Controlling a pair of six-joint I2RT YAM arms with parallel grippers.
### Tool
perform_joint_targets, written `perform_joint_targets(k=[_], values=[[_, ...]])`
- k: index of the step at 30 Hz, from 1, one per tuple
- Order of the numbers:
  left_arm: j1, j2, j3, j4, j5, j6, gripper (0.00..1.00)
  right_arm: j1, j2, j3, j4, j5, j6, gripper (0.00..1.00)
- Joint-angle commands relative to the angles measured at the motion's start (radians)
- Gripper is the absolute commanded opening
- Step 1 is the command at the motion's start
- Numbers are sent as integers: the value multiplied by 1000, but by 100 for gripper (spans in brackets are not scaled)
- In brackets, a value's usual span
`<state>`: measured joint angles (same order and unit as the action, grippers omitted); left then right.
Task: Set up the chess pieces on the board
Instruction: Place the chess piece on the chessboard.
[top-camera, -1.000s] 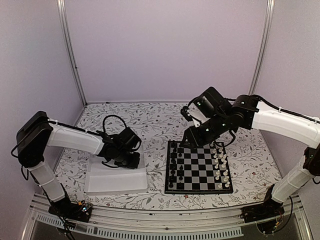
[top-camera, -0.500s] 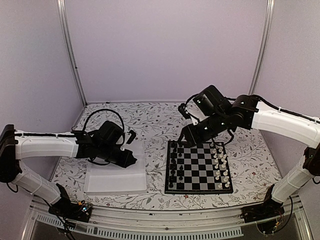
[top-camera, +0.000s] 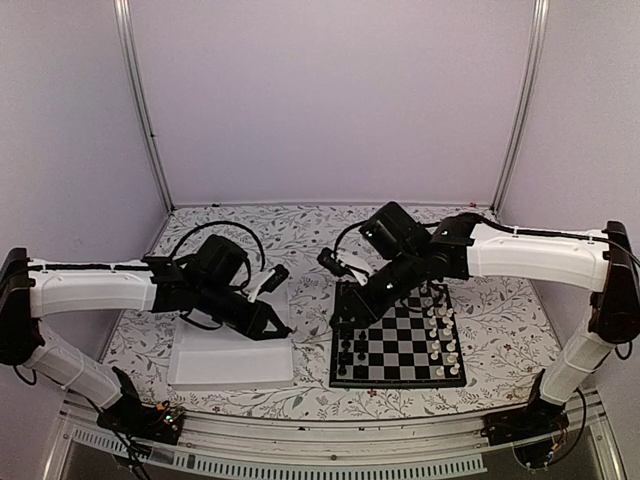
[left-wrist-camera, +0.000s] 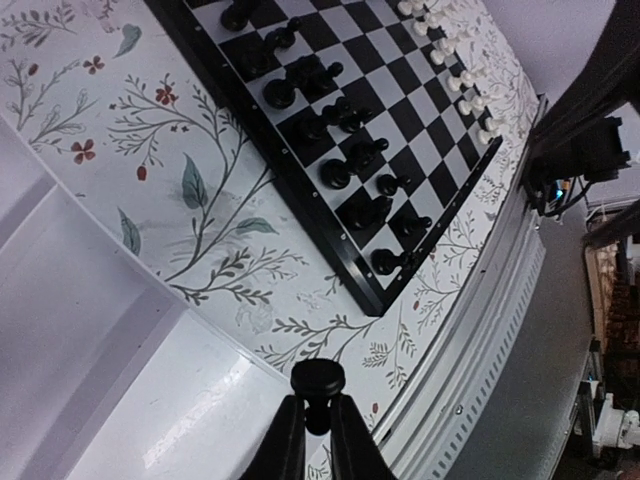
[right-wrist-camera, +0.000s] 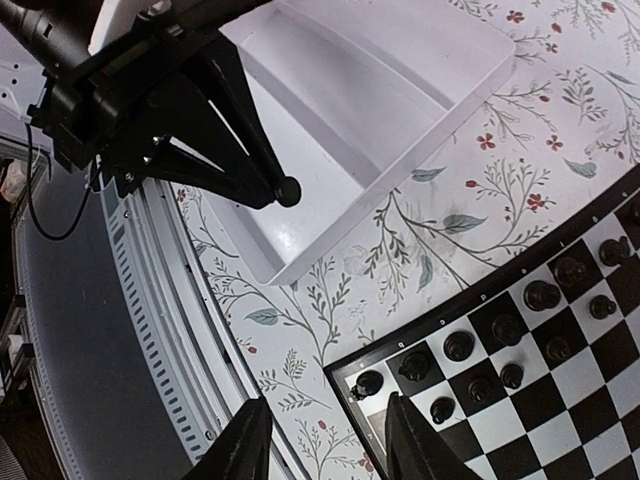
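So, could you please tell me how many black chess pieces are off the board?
1: a black piece pinched in the left gripper by the white tray edge; the left arm may hide others.

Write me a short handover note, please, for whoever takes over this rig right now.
Left gripper: jaws shut on one black piece, held over the white tray's right edge.
Right gripper: jaws open, holding nothing, above the board's left side.
Done: black pieces stand along the board's left side, white pieces along its right side.
Left: carry the held piece to the board and set it among the black ones; I cannot tell which square is free.
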<state>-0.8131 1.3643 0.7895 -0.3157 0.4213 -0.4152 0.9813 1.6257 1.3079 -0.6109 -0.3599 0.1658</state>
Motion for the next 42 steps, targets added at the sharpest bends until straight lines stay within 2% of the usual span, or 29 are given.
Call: perform_joint_targets(k=[1, 5, 9, 17, 24, 33, 42], values=[[18, 37, 53, 38, 122, 13, 12, 4, 99, 46, 44, -135, -74, 41], [20, 76, 87, 39, 182, -10, 12, 9, 188, 113, 49, -155, -52, 40], [19, 87, 102, 64, 245, -27, 13, 13, 196, 138, 53, -141, -68, 40], [23, 104, 96, 113, 407, -39, 13, 19, 177, 151, 28, -170, -232, 41], [27, 113, 94, 147, 479, -50, 13, 25, 159, 175, -17, -208, -331, 43], [40, 129, 95, 140, 506, -37, 13, 47, 139, 194, -72, -237, -410, 45], [46, 164, 117, 137, 559, -29, 13, 76, 162, 234, -124, -188, -446, 45]])
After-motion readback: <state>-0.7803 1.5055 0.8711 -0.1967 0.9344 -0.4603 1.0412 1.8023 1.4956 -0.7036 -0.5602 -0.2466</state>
